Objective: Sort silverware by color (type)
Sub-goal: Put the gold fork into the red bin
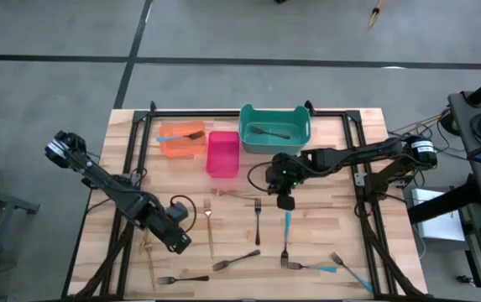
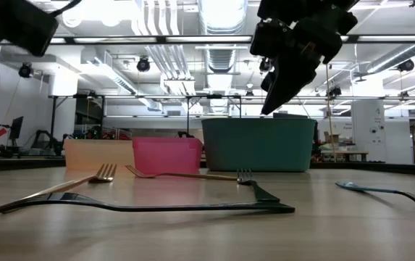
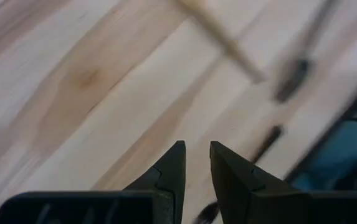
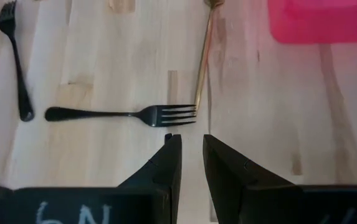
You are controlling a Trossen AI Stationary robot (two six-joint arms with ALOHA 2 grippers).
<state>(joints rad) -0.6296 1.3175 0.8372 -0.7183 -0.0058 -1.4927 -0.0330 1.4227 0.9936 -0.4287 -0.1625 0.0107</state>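
Forks lie scattered flat on the wooden table (image 1: 324, 226): dark ones (image 1: 258, 220) (image 1: 236, 261) (image 1: 181, 278), gold ones (image 1: 209, 222) (image 1: 223, 193), blue-handled ones (image 1: 287, 236) (image 1: 349, 271). My right gripper (image 1: 284, 202) hangs above the table's middle, narrowly open and holding nothing. In its wrist view the right gripper (image 4: 192, 146) stands just short of a dark fork's tines (image 4: 172, 114), beside a gold fork (image 4: 202, 62). My left gripper (image 1: 178, 241) hovers over the near left part, narrowly open and empty; the left gripper (image 3: 197, 152) looks at wood with gold and dark silverware on it.
Three bins stand at the far side: an orange one (image 1: 169, 148) with a blue-handled fork in it, a pink one (image 1: 222, 155), and a teal one (image 1: 248, 138) holding a dark fork (image 1: 271, 132). A black frame (image 1: 353, 134) borders the table.
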